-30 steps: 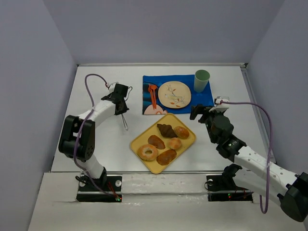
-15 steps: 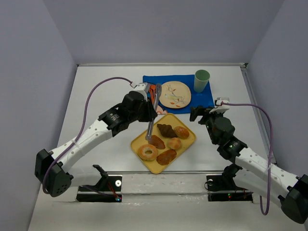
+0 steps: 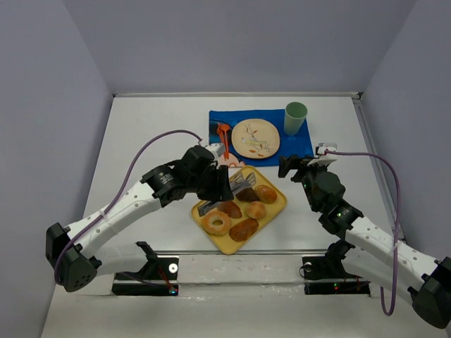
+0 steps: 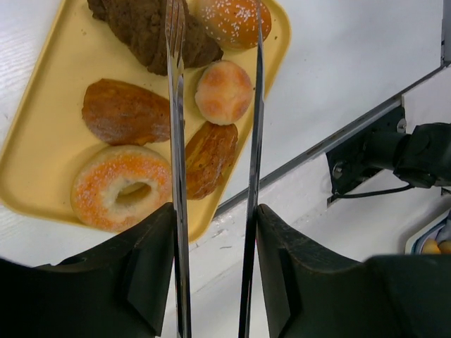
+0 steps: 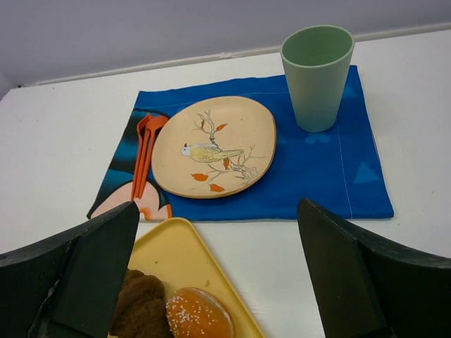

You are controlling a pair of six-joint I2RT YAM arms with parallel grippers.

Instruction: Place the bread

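Here, the left gripper (image 4: pixel 215 211) is clamped on slim metal tongs (image 4: pixel 176 141), whose blades stand apart over the dark brown croissant (image 4: pixel 144 32). All bread sits on the yellow plastic tray (image 4: pixel 60 84), mid-bench (image 3: pixel 141 141) toward the near edge. The right gripper (image 5: pixel 217 208) hovers off the tray's far right corner, fingers spread wide, empty.

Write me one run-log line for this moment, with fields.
left gripper: holds tongs over tray | tongs: parted, empty | right gripper: open, empty | plate: bare
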